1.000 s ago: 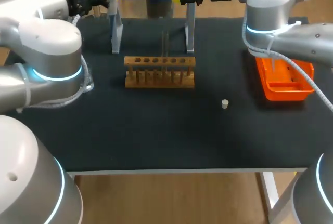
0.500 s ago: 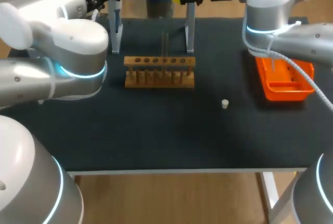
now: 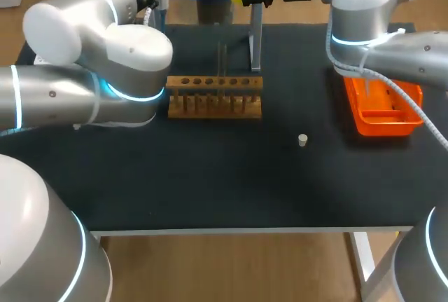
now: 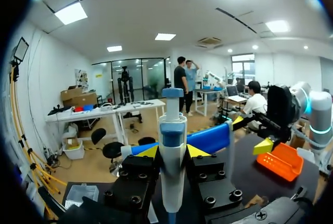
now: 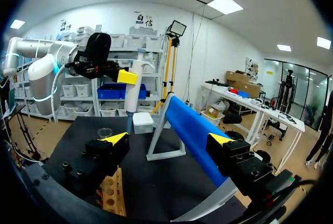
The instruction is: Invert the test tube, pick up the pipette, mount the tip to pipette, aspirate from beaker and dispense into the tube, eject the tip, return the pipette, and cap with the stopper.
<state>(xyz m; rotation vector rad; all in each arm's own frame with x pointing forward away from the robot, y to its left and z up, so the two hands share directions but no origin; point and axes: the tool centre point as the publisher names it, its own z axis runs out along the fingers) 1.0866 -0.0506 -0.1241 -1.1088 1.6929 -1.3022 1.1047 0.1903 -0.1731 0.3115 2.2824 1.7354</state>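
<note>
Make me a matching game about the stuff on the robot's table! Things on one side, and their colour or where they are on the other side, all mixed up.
Things:
1. pipette
2. stopper
3. tray
4. rack

Clues:
a. orange
b. wooden, with a row of holes
c. held in the left gripper
d. lying by itself on the black table

Pairs: 1-c, 2-d, 3-a, 4-b

Head view looks down from behind; close wrist views face each other, sharing the blue bar [image 4: 208, 138]
</note>
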